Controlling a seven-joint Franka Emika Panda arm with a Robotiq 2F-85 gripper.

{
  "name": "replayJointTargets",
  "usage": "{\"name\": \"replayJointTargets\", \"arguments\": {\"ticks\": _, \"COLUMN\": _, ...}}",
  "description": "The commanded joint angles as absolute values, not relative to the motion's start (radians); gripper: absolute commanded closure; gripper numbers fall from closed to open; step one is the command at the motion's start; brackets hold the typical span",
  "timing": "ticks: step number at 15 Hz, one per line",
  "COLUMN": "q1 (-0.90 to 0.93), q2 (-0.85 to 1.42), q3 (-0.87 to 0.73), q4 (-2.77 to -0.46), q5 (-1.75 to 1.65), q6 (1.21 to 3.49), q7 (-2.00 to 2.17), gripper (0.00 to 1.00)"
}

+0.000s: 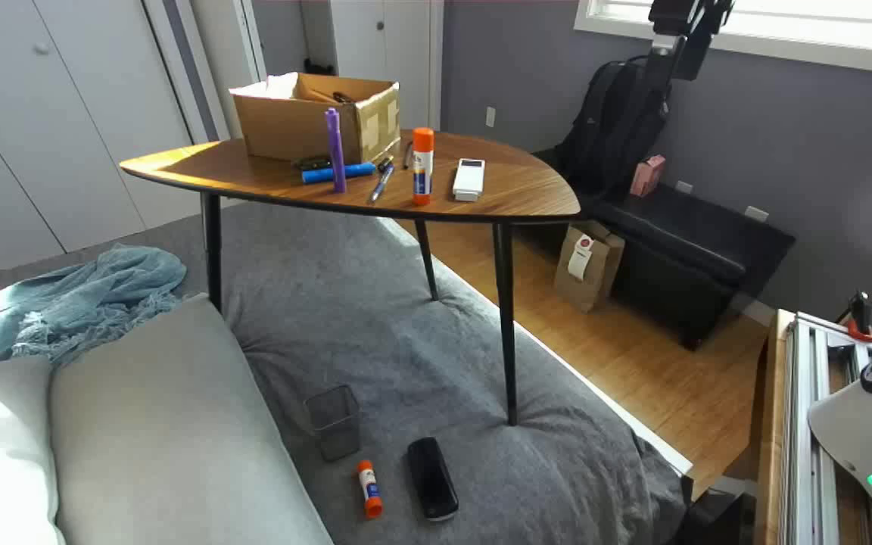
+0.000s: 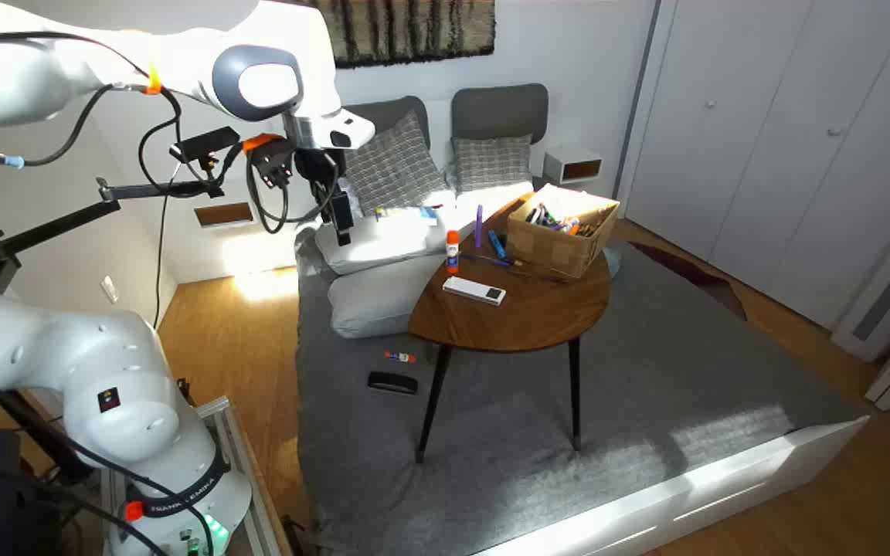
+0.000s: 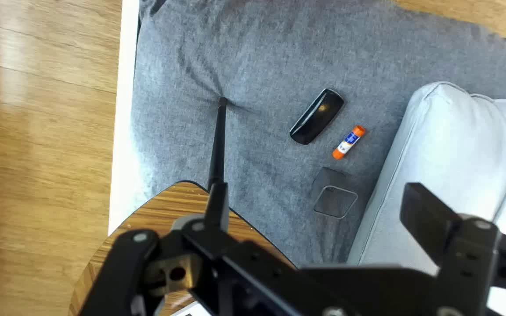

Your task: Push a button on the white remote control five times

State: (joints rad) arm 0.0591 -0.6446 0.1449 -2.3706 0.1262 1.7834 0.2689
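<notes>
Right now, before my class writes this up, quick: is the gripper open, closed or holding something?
Gripper: open wide in the wrist view, holding nothing.

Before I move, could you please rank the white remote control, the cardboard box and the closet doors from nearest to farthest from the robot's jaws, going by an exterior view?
As seen in an exterior view:
1. White remote control: on the left side of the wooden table.
2. Cardboard box: on that table's right side.
3. Closet doors: beyond the table, at the picture's right.
</notes>
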Motion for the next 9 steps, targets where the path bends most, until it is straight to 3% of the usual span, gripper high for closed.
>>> {"name": "replayJointTargets", "arguments": {"ticks": 1, "q1": 0.056, "q2": -0.645, "q3": 0.147, "q4": -2.369, "q5": 0.127, "q6": 1.782, "q7": 0.267, "gripper": 0.00}}
{"name": "replayJointTargets", "arguments": {"ticks": 9, "q1": 0.053, "q2": -0.639, "q3": 0.132, "q4": -2.367, "q5": 0.134, "q6": 1.786, "q7": 0.255, "gripper": 0.00}}
